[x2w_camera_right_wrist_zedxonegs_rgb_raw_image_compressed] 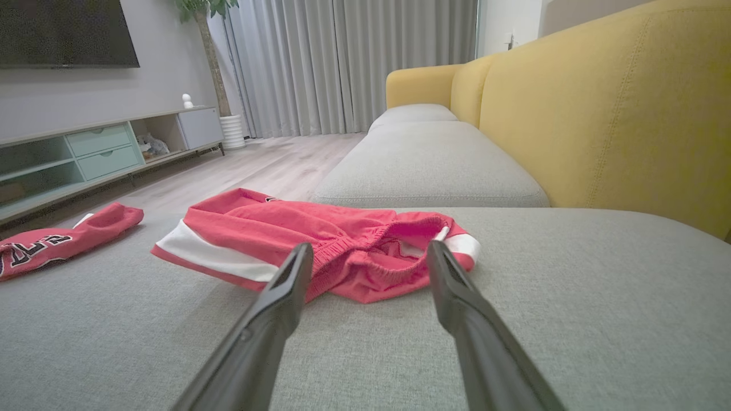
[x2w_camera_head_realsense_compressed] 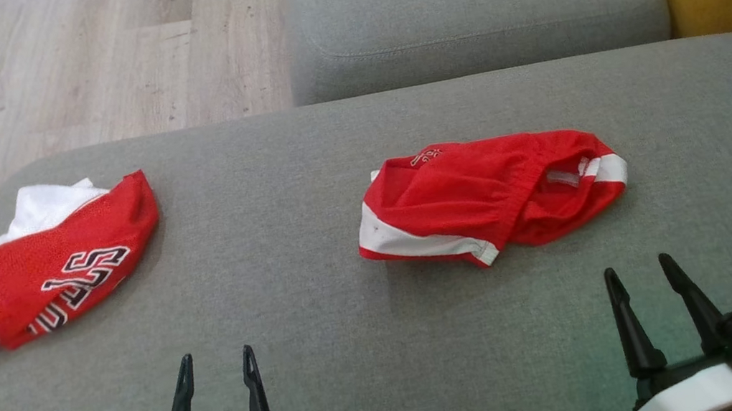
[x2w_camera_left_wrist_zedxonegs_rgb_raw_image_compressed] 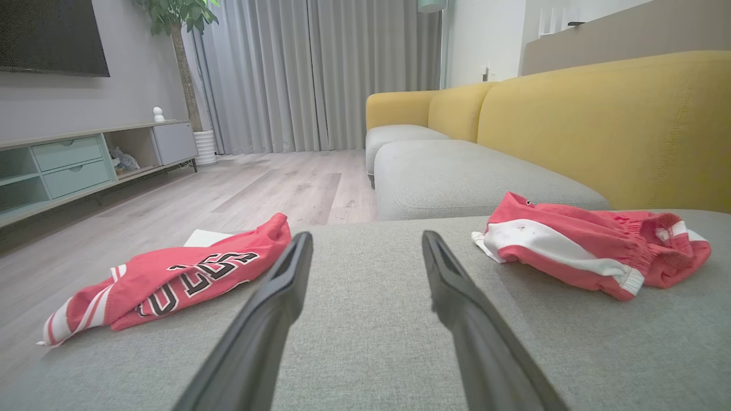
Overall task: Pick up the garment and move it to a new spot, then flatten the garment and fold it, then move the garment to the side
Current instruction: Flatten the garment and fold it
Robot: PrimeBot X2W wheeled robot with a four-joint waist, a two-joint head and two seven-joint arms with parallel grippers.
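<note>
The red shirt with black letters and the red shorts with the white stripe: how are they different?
The crumpled red mesh jersey carries big black letters; the red white-striped shorts show only tiny print. The jersey lies at the grey sofa cushion's left edge; the shorts nearer its middle. The jersey shows white lining; the shorts an elastic waistband. Both are red, white-trimmed and bunched up.

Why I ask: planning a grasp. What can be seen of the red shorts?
The shorts are red knit-looking fabric with white side bands, a gathered elastic waistband and a white label inside it. They lie crumpled and partly folded over on the grey cushion, right of centre, touching nothing else. The open right tool sits just short of them.
</note>
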